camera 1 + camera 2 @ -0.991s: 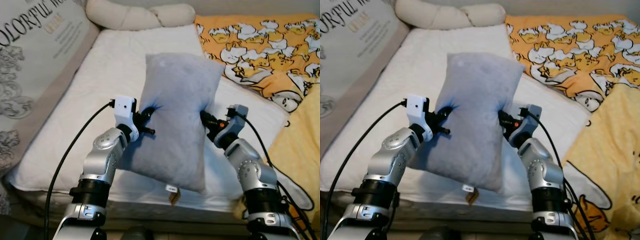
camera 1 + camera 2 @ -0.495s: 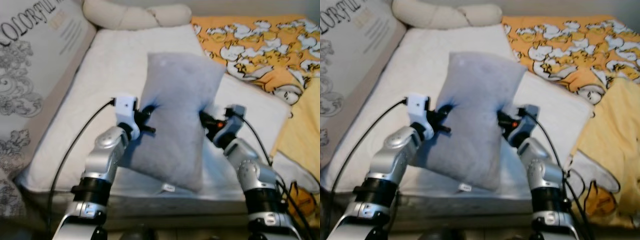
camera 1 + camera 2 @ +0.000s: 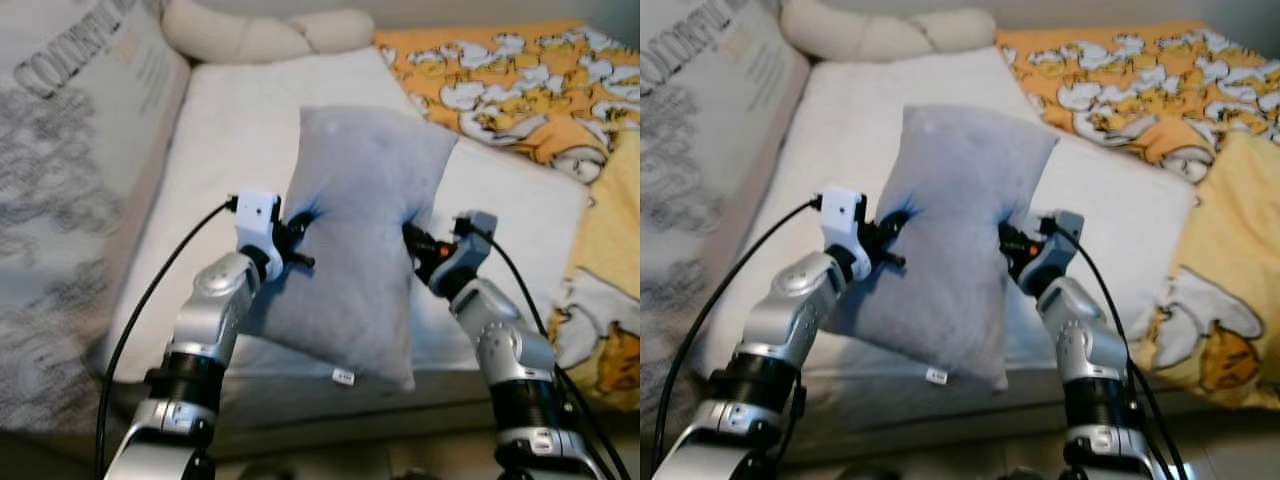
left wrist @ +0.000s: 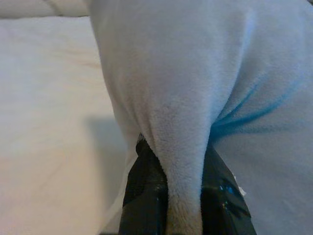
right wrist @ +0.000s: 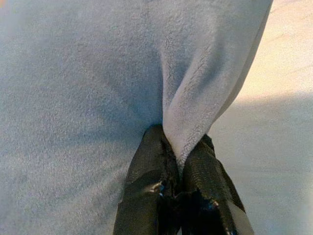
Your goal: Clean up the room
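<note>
A grey fleece pillow [image 3: 360, 240] hangs upright in the air over the near part of a white mattress [image 3: 230, 140], held between my two arms. My left gripper [image 3: 298, 222] is shut on a fold of its left edge. Its right edge is pinched the same way by my right gripper [image 3: 412, 236]. In the left wrist view the black fingers [image 4: 146, 191] clamp a ridge of the fleece pillow [image 4: 205, 83]. In the right wrist view the fingers [image 5: 151, 186] squeeze a fold of the pillow [image 5: 83, 73].
A long cream bolster [image 3: 260, 35] lies at the head of the mattress. An orange and yellow duck-print blanket [image 3: 520, 90] covers the right side and drapes off the edge. A printed grey and white panel [image 3: 70, 170] stands along the left.
The camera has pulled back and tilted, so more of the mattress's front edge and floor shows. Both grippers keep the same hold on the pillow.
</note>
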`<state>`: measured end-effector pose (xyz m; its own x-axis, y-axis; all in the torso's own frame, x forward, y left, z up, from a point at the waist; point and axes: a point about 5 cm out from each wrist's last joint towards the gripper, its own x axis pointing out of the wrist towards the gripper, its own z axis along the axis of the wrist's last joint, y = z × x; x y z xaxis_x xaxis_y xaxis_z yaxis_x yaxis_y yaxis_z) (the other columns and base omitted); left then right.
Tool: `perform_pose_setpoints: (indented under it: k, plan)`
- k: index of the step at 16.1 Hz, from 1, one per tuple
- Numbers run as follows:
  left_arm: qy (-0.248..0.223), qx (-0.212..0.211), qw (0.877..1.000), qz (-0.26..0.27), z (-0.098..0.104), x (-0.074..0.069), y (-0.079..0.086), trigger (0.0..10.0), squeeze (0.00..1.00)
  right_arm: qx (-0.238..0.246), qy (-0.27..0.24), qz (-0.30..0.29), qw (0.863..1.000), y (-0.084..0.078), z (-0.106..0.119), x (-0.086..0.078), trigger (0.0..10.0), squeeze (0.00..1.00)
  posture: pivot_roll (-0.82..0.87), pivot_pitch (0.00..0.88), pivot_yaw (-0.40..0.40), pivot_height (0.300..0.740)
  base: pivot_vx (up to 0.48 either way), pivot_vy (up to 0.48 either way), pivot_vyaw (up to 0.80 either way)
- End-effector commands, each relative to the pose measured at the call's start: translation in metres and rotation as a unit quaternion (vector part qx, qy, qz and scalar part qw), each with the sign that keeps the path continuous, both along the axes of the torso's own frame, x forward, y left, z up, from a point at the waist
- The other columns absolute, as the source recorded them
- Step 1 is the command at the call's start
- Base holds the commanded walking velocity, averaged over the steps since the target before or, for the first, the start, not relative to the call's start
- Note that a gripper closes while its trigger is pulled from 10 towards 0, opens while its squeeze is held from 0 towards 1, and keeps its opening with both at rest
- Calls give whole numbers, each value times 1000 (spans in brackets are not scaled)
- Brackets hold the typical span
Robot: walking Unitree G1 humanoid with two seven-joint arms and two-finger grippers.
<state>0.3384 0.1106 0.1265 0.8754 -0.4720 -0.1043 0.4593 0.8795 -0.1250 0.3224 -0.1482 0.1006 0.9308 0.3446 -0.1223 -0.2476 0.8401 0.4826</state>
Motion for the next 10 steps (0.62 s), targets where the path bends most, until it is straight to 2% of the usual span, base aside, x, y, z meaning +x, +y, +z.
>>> perform_pose_setpoints:
  k: [1,4,10]
  plan:
    - [-22,4,1000,17,9,3,11,10000,0,7,-10,18,1000,12,6,2,10000,0,50,0,65,740,0,382,0]
    - [-21,4,1000,18,9,3,11,10000,0,8,-6,18,1000,12,5,1,10000,0,48,0,68,740,0,381,0]
    - [-30,-6,999,30,15,8,13,10000,0,12,-1,13,1000,12,5,3,10000,0,44,0,73,740,0,0,0]
